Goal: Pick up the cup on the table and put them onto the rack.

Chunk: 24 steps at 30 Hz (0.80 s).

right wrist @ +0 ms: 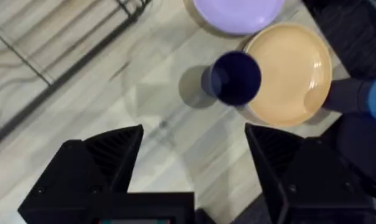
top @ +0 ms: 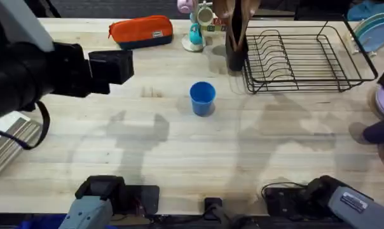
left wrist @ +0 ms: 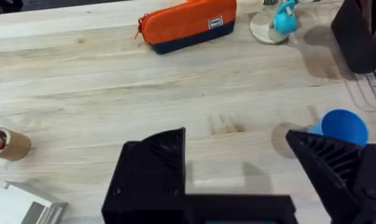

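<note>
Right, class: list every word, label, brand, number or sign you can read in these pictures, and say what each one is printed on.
Nothing here can be read.
White label on the orange pencil case: lettering too blurred to read.
White sticker on the right arm's base: print too small to read.
The blue cup, the rack and the table carry no text.

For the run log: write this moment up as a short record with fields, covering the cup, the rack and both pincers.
cup: blue cup upright on the table, mid-table, ungrasped
rack: black wire rack at the far right, no cup on it
left pincer: left pincer open above the table, cup just beyond one finger
right pincer: right pincer open above bare wood near a dark cup and a tan plate
task stage: cup not yet picked up
</note>
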Available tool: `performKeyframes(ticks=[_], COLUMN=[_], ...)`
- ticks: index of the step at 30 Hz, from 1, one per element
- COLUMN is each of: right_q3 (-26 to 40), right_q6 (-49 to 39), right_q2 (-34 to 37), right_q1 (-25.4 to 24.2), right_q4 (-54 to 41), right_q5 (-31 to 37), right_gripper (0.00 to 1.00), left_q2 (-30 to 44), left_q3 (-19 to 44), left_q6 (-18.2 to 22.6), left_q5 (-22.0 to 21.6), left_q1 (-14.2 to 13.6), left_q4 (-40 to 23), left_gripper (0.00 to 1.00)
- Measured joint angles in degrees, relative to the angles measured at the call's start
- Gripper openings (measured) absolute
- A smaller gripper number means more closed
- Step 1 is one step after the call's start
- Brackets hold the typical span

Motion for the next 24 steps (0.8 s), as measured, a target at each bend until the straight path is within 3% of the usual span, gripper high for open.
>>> performKeyframes(ticks=[15,24], right_q3=[0.09,0.09], right_q6=[-0.01,-2.26], right_q2=[5.91,8.88], right_q1=[-8.32,-8.47], right_q4=[2.32,4.87], right_q5=[-0.04,-1.56], right_gripper=[0.996,0.996], left_q2=[-0.01,-0.01], left_q3=[0.00,0.00], left_q6=[0.00,0.00], left_q5=[0.00,0.00], left_q1=[0.00,0.00], left_q4=[-0.39,-0.39], left_gripper=[0.993,0.993])
